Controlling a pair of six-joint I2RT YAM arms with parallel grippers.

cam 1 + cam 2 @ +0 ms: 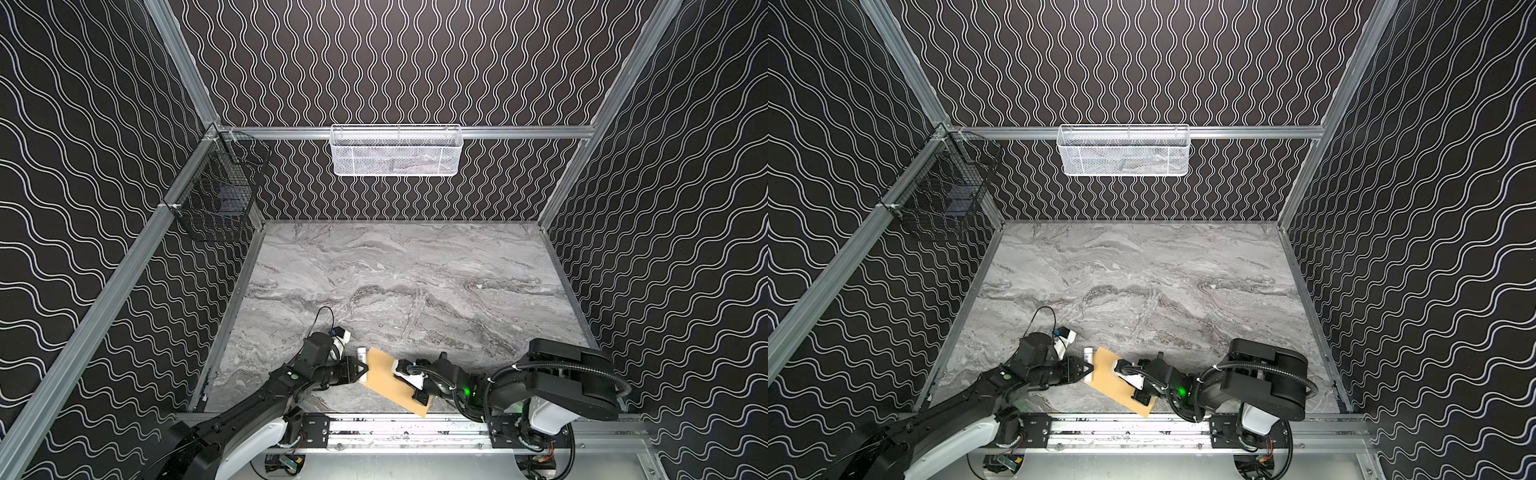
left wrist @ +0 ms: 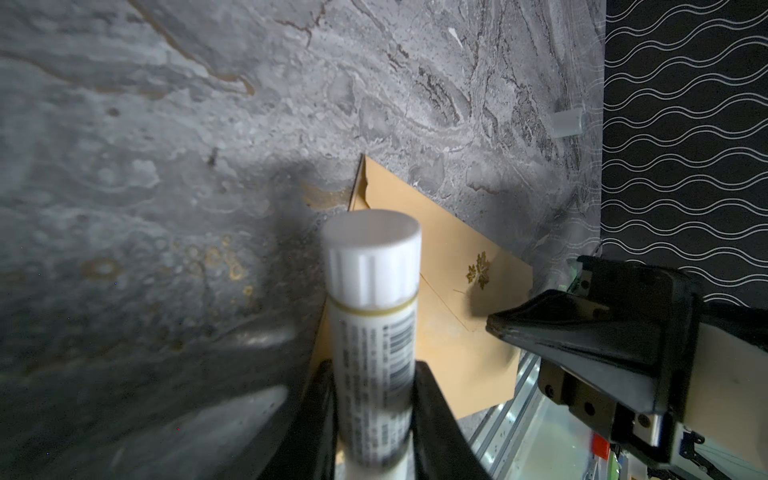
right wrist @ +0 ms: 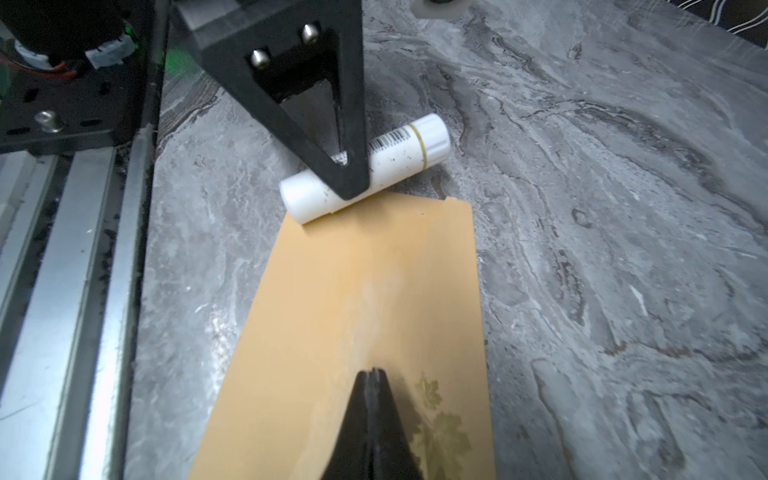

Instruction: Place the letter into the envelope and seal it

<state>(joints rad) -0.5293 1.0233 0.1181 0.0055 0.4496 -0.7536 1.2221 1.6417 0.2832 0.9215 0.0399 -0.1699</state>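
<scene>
Left gripper (image 2: 374, 401): fingers (image 2: 434, 415) are clamped on either side of a white glue stick (image 2: 374, 332), gripping its barcoded body, cap end pointing away from the wrist. In the right wrist view the stick's uncapped end meets one short edge of the envelope (image 3: 353, 291).

Right gripper (image 3: 373, 374): fingers (image 3: 359, 419) are pressed together with nothing between them. Their tips bear down on the envelope's upper face, just beside the gold leaf-shaped mark (image 3: 440, 432).

The envelope lies flat and skewed on the marble tabletop (image 1: 415, 270) between the two grippers in both top views. One corner overhangs the front rail (image 1: 415, 428). The flap appears folded down.
</scene>
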